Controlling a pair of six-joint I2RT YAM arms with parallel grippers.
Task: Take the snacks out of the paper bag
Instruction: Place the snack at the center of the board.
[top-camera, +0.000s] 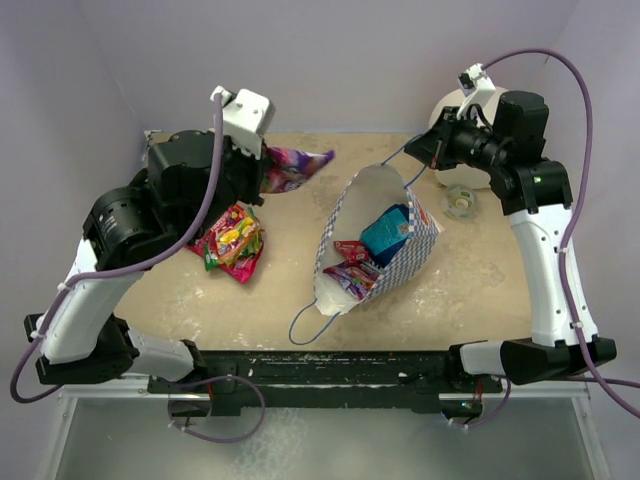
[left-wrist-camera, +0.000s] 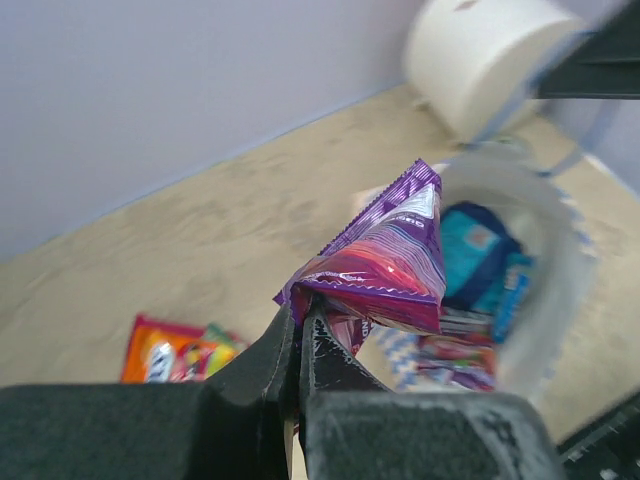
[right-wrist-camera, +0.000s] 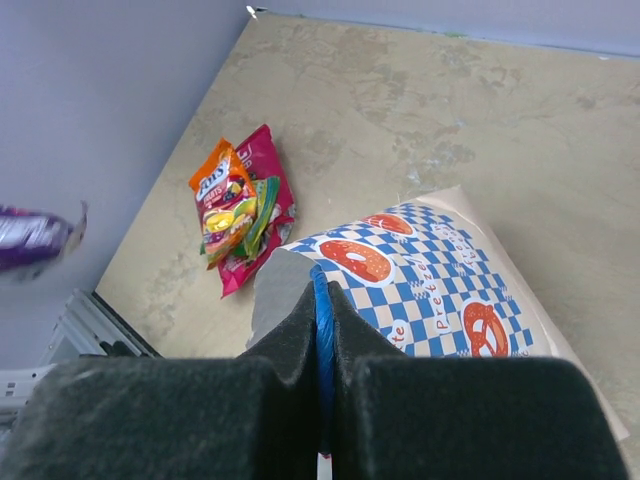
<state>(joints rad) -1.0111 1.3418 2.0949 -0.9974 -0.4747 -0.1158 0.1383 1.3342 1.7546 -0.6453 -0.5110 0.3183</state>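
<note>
My left gripper (left-wrist-camera: 300, 312) is closed on one end of a purple packet (left-wrist-camera: 385, 265). The jaws pinch the crimped foil tight, and the packet hangs in the air above the tabletop (top-camera: 470, 290). It looks light and crinkly. The glossy film is likely slippery, so I judge the sealed edge the best place to hold, since a flat face could slide out or crush what is inside.

My right gripper (right-wrist-camera: 320, 292) is closed on the blue cord handle (right-wrist-camera: 321, 335) of the paper bag (right-wrist-camera: 430, 290), and the cord runs straight between the jaws. Just below that gripper the bag rests on the tabletop with its checked outside up, the lifted cord holding its mouth open. The paper looks thin and would crease or tear under a hard pull, so the handle is the safer hold.

Past the tips of my left gripper, beyond the purple packet, the open mouth shows a teal packet (top-camera: 388, 232) and red and pink packets (top-camera: 352, 272) inside. I judge the job partway done.

Below and to the left of the left gripper, a heap of packets (top-camera: 232, 243) lies on the tabletop, well apart from the bag. Farthest off, behind the right gripper, stands a white roll (left-wrist-camera: 490, 55).
</note>
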